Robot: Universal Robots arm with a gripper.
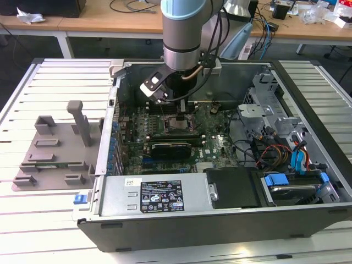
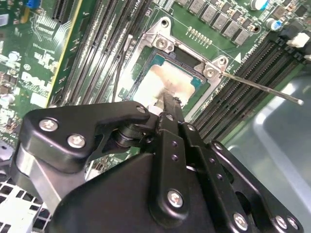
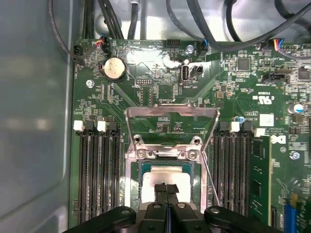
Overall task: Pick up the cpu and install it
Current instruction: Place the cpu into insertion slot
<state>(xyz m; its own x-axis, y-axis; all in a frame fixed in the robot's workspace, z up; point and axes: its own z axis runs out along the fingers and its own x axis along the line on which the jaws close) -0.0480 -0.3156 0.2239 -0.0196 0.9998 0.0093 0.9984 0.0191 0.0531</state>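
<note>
The cpu (image 3: 151, 177), a flat square chip with a pale silvery top, lies in the open socket of the green motherboard (image 3: 160, 90). Its top has a brownish smear in the second wrist view (image 2: 154, 80). My gripper (image 3: 166, 190) stands right over the cpu's middle with its two black fingers pressed together, nothing between them. The fingertip (image 2: 171, 104) is at or just above the cpu's top; I cannot tell if it touches. In the exterior view the gripper (image 1: 181, 108) hangs inside the open computer case, above the socket (image 1: 179, 124).
The socket's metal load plate (image 3: 170, 115) is swung up and its thin lever (image 2: 262, 90) sticks out sideways. Black memory slots (image 3: 99, 170) flank the socket. A grey fixture plate (image 1: 52, 146) lies at the exterior view's left. Cables and a drive cage (image 1: 286, 154) crowd the case's right.
</note>
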